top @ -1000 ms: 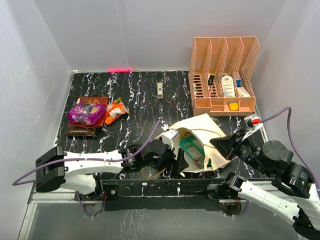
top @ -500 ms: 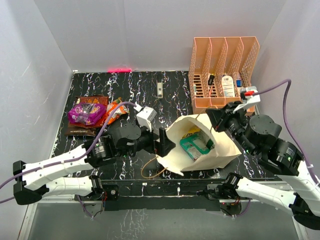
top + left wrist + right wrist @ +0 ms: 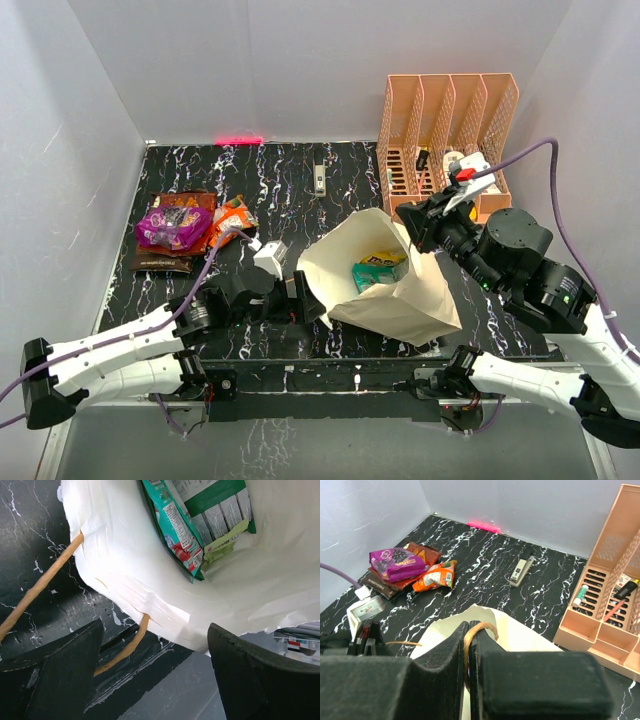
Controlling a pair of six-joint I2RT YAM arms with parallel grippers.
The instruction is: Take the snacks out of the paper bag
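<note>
Clamps bag handle in right gripper; spreads left gripper wide at rim. Likely light, slippery packets: best pinched by a seam.

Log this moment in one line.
left claw open at paper bag rim | right claw shut on handle | green snacks inside bag

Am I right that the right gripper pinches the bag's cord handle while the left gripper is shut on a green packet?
No: the left wrist view shows the left gripper open at the paper bag's rim, the green packet untouched inside. The right gripper does pinch the cord handle.
</note>
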